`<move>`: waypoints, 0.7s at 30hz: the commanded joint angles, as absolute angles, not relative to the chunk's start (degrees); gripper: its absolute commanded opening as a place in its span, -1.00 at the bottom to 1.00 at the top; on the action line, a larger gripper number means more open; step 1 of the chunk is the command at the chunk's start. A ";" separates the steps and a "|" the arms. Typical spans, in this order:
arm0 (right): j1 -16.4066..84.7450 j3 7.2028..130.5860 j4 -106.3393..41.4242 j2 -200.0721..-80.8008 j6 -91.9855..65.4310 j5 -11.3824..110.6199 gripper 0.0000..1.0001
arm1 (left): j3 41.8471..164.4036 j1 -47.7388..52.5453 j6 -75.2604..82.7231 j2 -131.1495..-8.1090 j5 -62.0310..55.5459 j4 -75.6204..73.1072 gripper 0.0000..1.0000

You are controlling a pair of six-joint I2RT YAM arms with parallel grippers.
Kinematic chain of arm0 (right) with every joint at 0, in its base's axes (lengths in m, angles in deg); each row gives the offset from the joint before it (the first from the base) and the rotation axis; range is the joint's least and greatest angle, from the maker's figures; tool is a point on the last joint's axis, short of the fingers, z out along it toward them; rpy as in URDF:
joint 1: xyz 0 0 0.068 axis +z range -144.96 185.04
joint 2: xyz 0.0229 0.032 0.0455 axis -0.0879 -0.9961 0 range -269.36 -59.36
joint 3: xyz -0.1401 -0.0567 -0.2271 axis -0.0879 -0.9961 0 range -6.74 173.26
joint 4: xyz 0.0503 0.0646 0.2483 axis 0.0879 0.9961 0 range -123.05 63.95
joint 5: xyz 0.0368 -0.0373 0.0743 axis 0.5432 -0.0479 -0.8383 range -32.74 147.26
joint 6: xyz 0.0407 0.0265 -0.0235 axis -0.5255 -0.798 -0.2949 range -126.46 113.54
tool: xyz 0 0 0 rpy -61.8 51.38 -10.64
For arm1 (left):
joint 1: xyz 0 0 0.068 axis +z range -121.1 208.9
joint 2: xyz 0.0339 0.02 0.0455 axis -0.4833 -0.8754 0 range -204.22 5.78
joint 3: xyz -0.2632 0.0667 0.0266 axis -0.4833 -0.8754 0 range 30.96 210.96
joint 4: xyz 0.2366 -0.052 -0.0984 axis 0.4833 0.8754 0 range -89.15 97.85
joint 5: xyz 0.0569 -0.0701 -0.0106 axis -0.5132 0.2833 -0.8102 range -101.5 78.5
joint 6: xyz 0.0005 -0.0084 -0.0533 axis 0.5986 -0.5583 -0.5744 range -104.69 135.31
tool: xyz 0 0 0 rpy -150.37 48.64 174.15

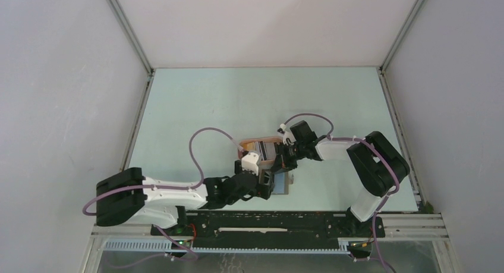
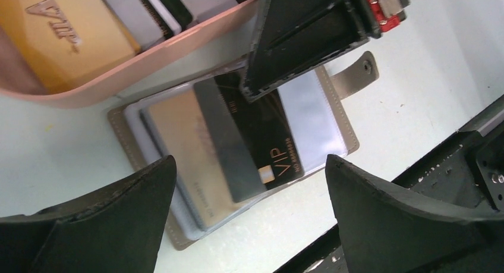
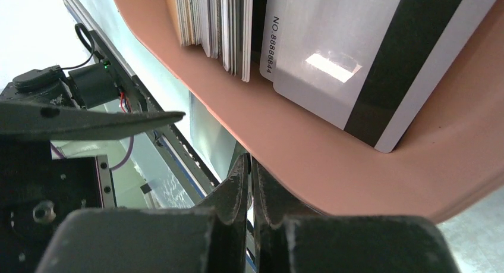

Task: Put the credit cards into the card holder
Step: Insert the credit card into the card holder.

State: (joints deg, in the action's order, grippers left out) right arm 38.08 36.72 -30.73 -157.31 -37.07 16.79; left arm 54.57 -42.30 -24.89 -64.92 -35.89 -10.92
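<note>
- The left pincer (image 2: pixel 249 163) stands wide, its two fingers (image 2: pixel 119 213) spread far apart with nothing between them, hanging just above the card holder (image 2: pixel 324 127).
- The card holder lies open and flat on the pale surface (image 1: pixel 238 100), at the near edge between the two arms, with its tab (image 2: pixel 356 71) sticking out to one side.
- A dark card (image 2: pixel 270 145) marked VIP lies slantwise across the clear sleeves of the holder; whether it is fully in a pocket I cannot tell.
- The right pincer (image 3: pixel 250 178) is narrow, its fingers almost together with only a slit showing. In the left wrist view its tip rests on the upper end of the dark card; I cannot tell if anything is pinched.
- The peach tray (image 2: pixel 148 59) sits just beside the holder on the far side. In it lie a gold card (image 2: pixel 65 35) marked VIP and several more cards, among them a white card (image 3: pixel 321 59) with a dark stripe.
</note>
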 commanded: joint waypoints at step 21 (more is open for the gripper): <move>38.71 37.91 -29.20 -158.68 -36.29 19.95 -0.86 | 80.02 -46.96 -31.72 -86.83 -50.00 19.48 1.00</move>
